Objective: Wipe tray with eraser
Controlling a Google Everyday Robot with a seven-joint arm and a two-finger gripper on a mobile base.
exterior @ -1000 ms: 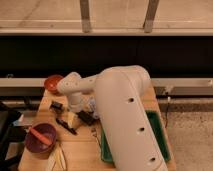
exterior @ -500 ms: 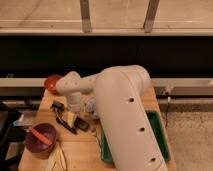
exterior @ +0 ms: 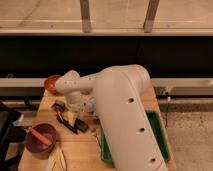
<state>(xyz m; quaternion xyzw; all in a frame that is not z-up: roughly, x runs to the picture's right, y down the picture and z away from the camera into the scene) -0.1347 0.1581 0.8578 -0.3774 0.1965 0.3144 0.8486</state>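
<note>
1. Edges of the table (exterior: pixel 80 149) are seen at the left and far sides. Its near edge is cut off by the bottom of the view.
2. Open wood is left in a near strip between the purple bowl (exterior: pixel 40 142) and the tray (exterior: pixel 160 129).
3. The tray is set at the right near corner of the table. Most of it is covered by the white arm (exterior: pixel 125 110), so only its right part and a strip of its left rim are shown.
4. The gripper (exterior: pixel 73 113) is lowered over the left middle of the table, well apart from the tray, with its fingers nearly closed. Whether anything is pinched cannot be made out.
5. The eraser (exterior: pixel 59 105) is taken to be the small dark block just left of the gripper. Contact between them cannot be judged.
6. A black long-handled tool (exterior: pixel 74 125) is laid on the near side of the gripper, and a red bowl (exterior: pixel 51 83) is placed at the far left corner.
</note>
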